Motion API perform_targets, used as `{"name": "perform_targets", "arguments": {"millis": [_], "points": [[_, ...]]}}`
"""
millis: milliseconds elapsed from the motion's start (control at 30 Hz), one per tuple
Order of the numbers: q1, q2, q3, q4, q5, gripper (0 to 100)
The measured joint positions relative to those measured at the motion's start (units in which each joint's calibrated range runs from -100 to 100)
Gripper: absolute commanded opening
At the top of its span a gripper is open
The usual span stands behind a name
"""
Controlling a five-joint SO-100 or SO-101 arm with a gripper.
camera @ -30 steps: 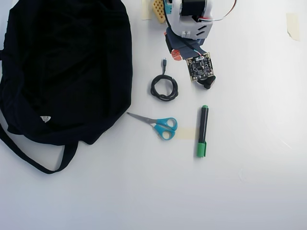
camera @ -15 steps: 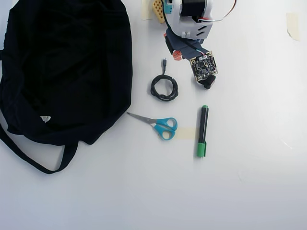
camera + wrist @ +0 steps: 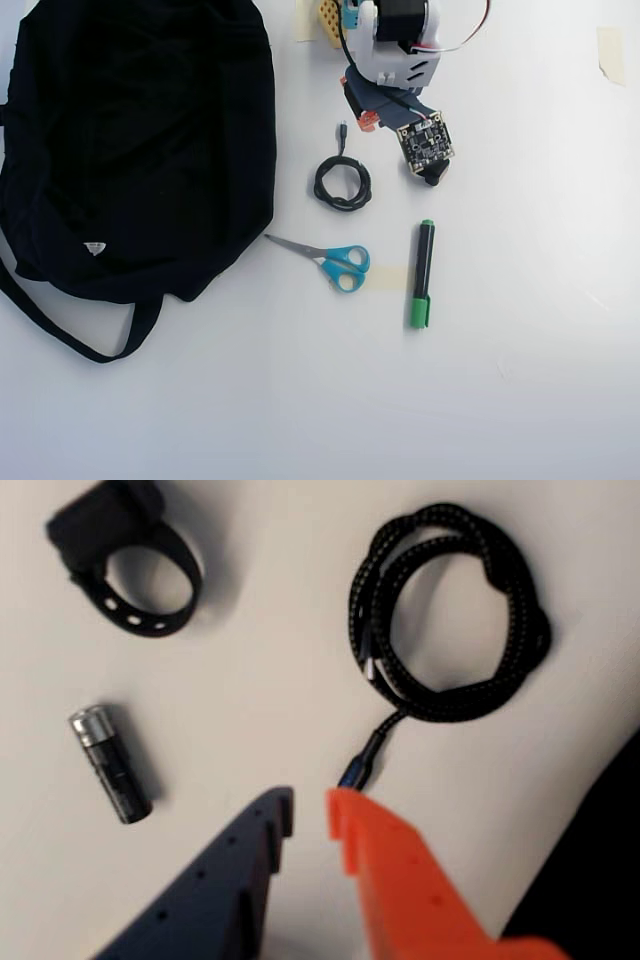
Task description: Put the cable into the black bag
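The cable lies as a small round coil on the white counter, its short straight end and plug pointing toward the arm at the top of the overhead view. It rests just right of the black bag, apart from it, with nothing gripping it. The bag spreads across the left of that view, a strap handle looping out along its lower edge and a tiny white label near the bottom.

In the wrist view the end effector hangs above the counter with its dark blue finger and orange finger a narrow gap apart, holding nothing. The cable's plug sits just beyond the orange fingertip. The braided coil fills the upper right of that view. A black ring-shaped strap lies at upper left and a battery below it.

Below the coil in the overhead view lie blue-handled scissors and, to their right, a green marker.
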Motion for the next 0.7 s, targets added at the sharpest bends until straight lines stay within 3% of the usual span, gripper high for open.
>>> {"name": "perform_targets", "arguments": {"millis": [133, 700], "points": [[0.22, -0.08, 1.81, -2.4, 0.0, 21], [0.29, -0.08, 7.7, -11.76, 0.0, 22]]}}
